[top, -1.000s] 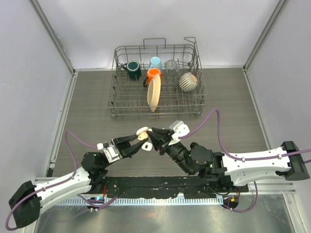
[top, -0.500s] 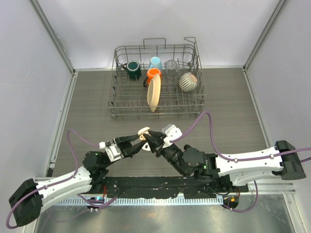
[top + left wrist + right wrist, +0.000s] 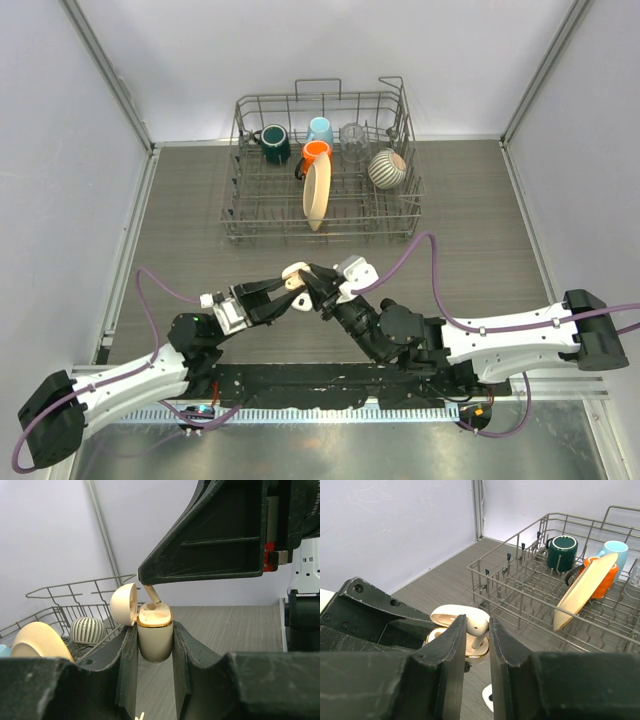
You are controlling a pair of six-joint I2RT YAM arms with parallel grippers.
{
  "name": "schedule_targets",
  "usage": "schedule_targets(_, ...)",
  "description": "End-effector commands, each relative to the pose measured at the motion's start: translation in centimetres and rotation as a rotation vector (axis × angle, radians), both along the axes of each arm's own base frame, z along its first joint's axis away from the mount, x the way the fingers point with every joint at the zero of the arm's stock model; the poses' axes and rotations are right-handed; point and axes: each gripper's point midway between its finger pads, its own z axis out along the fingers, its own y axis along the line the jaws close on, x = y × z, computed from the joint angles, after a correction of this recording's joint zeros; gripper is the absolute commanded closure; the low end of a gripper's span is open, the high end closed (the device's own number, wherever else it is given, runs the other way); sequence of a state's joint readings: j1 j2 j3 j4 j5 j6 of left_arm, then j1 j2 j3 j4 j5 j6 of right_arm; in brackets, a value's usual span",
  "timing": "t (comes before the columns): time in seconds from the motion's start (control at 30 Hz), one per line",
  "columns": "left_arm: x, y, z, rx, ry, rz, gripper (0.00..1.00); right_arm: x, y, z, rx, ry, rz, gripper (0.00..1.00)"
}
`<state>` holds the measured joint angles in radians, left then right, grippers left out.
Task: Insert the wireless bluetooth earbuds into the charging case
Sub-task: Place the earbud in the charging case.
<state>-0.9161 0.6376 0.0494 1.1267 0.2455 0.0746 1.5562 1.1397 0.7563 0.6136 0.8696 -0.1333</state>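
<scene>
The left jaws are closed on the open charging case (image 3: 155,642). Just above it, the right jaws pinch one earbud (image 3: 477,624), its stem touching the case.

Both jaws clamped, tips close together.

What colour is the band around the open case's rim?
Gold band; left wrist view shows it best.

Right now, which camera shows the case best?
The left wrist view: the case stands mid-picture, lid open, clamped in the left gripper. The right wrist view hides most of it behind the right gripper; the top view shows a tiny speck.
</scene>
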Motion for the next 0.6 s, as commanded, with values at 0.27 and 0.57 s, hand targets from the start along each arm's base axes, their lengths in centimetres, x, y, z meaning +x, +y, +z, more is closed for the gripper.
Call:
schedule_targets(0.27,-1.2,0.7,1.1,-0.067,-0.042,-0.029,1.0,0.5,-0.1,-0.1,0.009,-0.019,-0.054,0.99)
schedule_targets(0.57,-0.6,1.6,2.2,-0.132,-0.021,0.01,1.0,-0.2,0.4,-0.9,-0.016,-0.046,0.014,0.99)
